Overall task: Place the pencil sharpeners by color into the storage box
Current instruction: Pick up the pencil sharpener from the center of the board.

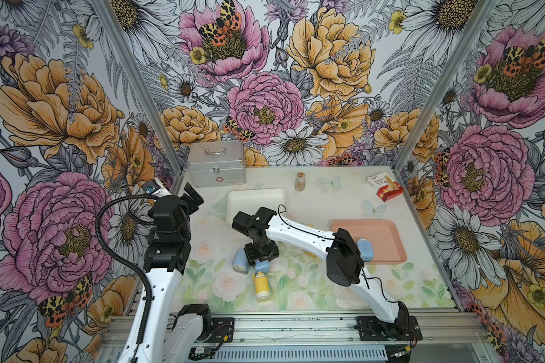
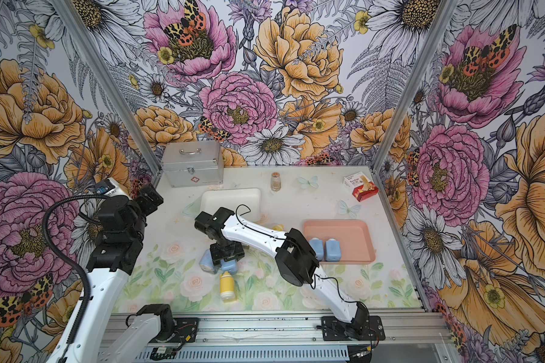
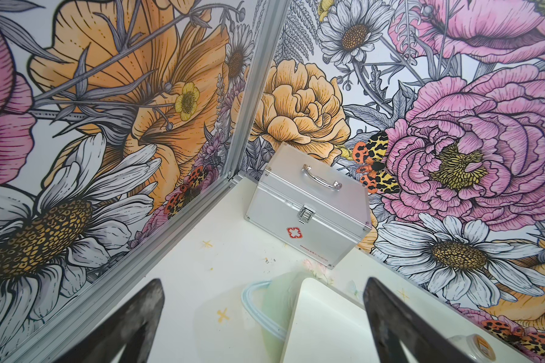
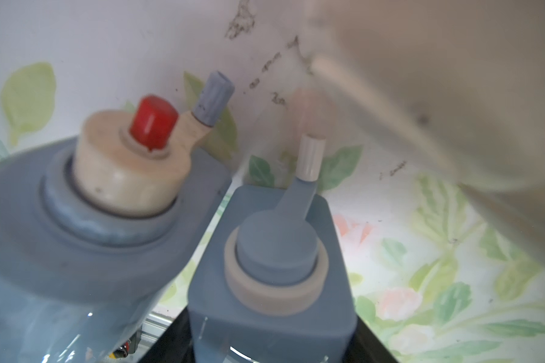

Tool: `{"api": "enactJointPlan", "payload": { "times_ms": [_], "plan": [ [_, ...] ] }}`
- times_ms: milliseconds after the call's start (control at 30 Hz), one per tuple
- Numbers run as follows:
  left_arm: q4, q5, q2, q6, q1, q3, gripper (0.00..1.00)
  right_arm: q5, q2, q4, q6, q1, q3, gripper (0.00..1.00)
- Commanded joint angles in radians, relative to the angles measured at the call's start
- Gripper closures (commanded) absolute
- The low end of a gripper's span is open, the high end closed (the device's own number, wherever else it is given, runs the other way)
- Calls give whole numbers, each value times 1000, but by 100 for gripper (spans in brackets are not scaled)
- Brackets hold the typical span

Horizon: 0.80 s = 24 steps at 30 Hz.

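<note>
Two light blue pencil sharpeners stand side by side mid-table. My right gripper (image 1: 261, 261) comes down from above, shut on the right-hand one (image 4: 271, 276); black fingers press both sides of its body. Its neighbour (image 4: 76, 245), with a red cap, nearly touches it and shows in a top view as the left blue sharpener (image 1: 240, 262). A yellow sharpener (image 1: 261, 286) lies just in front of them. Another yellow one (image 2: 277, 227) peeks out from under the right arm. The pink storage box (image 2: 353, 229), at the right, holds two blue sharpeners (image 2: 333, 250). My left gripper (image 3: 265, 301) hangs open and empty at the back left.
A white tub (image 1: 255, 201) sits behind the right gripper. A silver first-aid case (image 1: 216, 163) stands in the back left corner. A brownish glass vial (image 1: 300, 181) stands at the back, and a red and white carton (image 1: 386, 188) at the back right.
</note>
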Motion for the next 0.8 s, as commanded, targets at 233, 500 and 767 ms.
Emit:
{"api": "enactJointPlan", "payload": {
  "times_ms": [233, 500, 767],
  "plan": [
    [-3, 25, -4, -10, 14, -9, 2, 21, -4, 5, -6, -15, -9, 51],
    [-5, 25, -4, -11, 15, -9, 1, 44, -54, 5, -24, -23, -34, 56],
    [-3, 29, -1, -12, 14, -9, 1, 47, -112, 5, -55, -26, -70, 57]
  ]
}}
